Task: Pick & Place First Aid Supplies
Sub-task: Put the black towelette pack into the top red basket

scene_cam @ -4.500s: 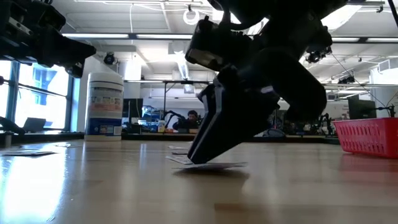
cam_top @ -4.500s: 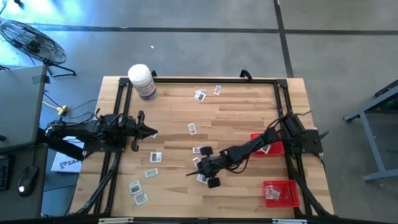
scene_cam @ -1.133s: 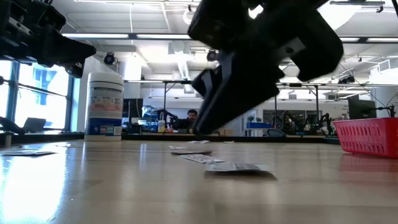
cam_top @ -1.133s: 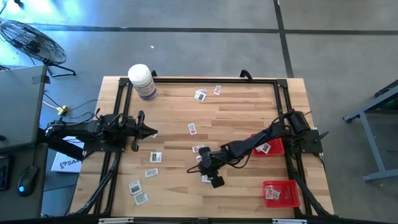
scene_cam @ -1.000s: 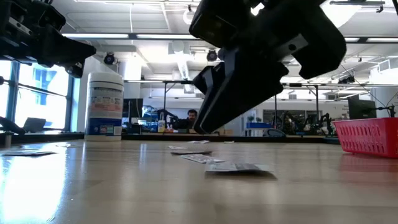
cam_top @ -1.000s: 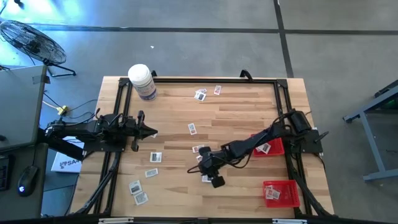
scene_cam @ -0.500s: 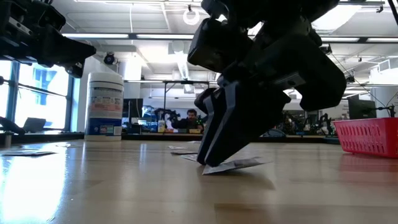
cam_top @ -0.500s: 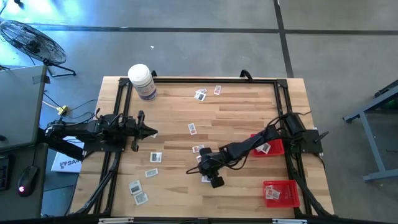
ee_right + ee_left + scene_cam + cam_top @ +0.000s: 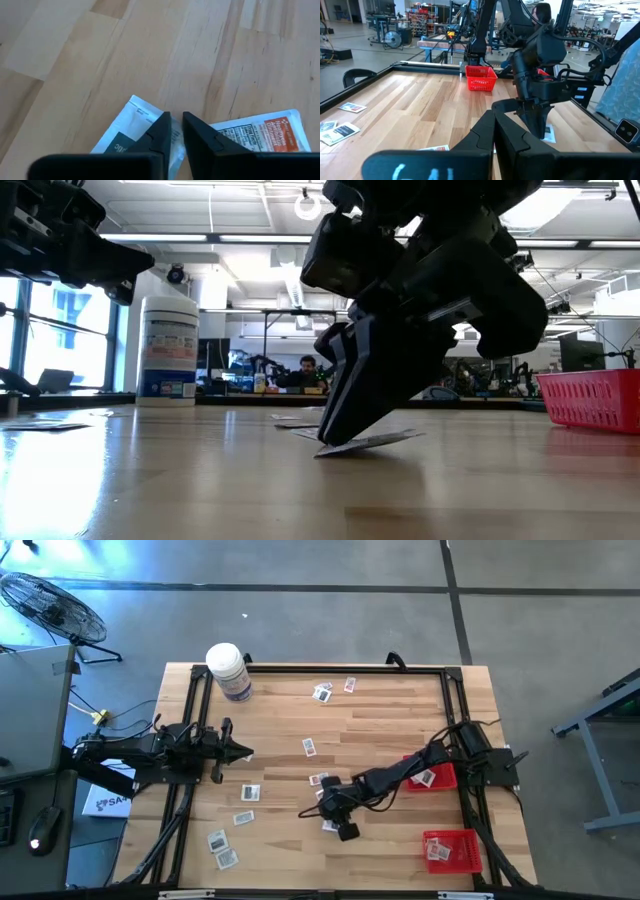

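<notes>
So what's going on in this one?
The right pincer is down on the table, its fingers nearly closed on the edge of a small packet, which tilts up off the wood on one side. The left pincer waits at the table's left edge. More packets lie scattered, and two red baskets sit on the right.

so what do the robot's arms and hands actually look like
Both arms are black and jointed, with black cables looping along them. Each ends in a hand of two flat, tapering black fingers: the left hand and right hand. The left hand's base carries pale, blurred lettering in the left wrist view.
</notes>
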`<act>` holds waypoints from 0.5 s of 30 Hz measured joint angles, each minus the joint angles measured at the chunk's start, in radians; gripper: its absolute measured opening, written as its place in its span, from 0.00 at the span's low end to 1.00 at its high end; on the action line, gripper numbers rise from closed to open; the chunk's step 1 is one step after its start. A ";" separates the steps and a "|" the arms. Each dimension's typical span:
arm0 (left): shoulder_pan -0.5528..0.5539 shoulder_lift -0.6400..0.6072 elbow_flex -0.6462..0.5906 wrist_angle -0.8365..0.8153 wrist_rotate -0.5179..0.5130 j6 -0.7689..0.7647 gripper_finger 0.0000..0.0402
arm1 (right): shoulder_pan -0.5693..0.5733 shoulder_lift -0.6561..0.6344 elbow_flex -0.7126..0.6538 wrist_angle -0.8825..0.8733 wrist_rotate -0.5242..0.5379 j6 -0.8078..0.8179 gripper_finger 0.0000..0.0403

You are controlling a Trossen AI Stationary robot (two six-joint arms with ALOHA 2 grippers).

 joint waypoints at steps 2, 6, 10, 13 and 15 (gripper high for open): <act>0.000 0.000 0.000 0.000 0.000 0.000 0.00 | 0.000 0.000 0.000 0.002 0.002 0.000 0.04; 0.000 0.000 0.000 0.000 0.000 0.000 0.00 | 0.000 -0.016 -0.003 -0.008 0.005 0.025 0.01; 0.000 0.000 0.000 0.000 0.000 0.000 0.00 | 0.003 -0.066 -0.008 -0.049 0.008 0.028 0.01; 0.000 0.000 0.000 0.000 0.000 0.000 0.00 | 0.001 -0.124 -0.006 -0.078 0.020 0.029 0.00; 0.000 0.000 0.000 0.000 0.000 0.000 0.00 | 0.002 -0.157 -0.005 -0.110 0.042 0.034 0.01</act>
